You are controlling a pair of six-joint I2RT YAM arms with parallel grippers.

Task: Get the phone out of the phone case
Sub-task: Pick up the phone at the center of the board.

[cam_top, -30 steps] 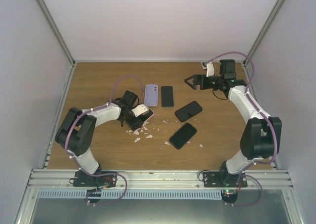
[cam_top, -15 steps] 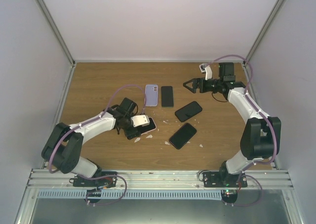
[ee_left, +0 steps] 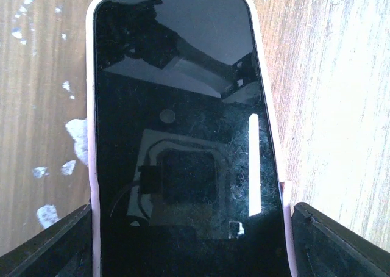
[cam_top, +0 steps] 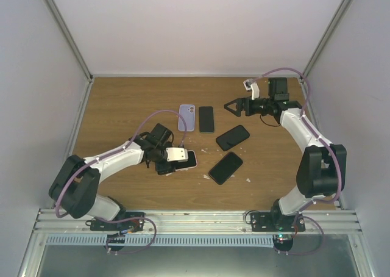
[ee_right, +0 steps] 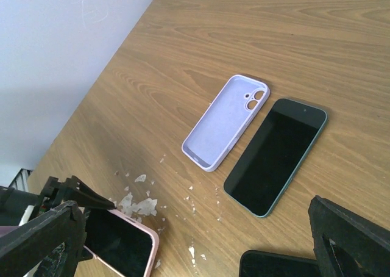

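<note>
A black phone in a pink case (ee_left: 180, 124) lies screen up on the wooden table (cam_top: 122, 106). It also shows in the top view (cam_top: 190, 160) and at the lower left of the right wrist view (ee_right: 119, 243). My left gripper (cam_top: 177, 162) is shut on its lower end, one finger against each long side (ee_left: 341, 243). My right gripper (cam_top: 234, 106) is open and empty, held above the table's far right. In its own view (ee_right: 195, 228) it looks down at the other phones.
An empty lilac case (cam_top: 186, 118) and a bare teal-edged phone (cam_top: 206, 119) lie side by side at the back centre. Two more black phones (cam_top: 232, 137) (cam_top: 225, 168) lie to the right of the cased phone. White flakes (ee_right: 137, 204) litter the wood beside it.
My left gripper has moved toward the near right, taking the pink-cased phone with it. My right gripper has shifted slightly left.
</note>
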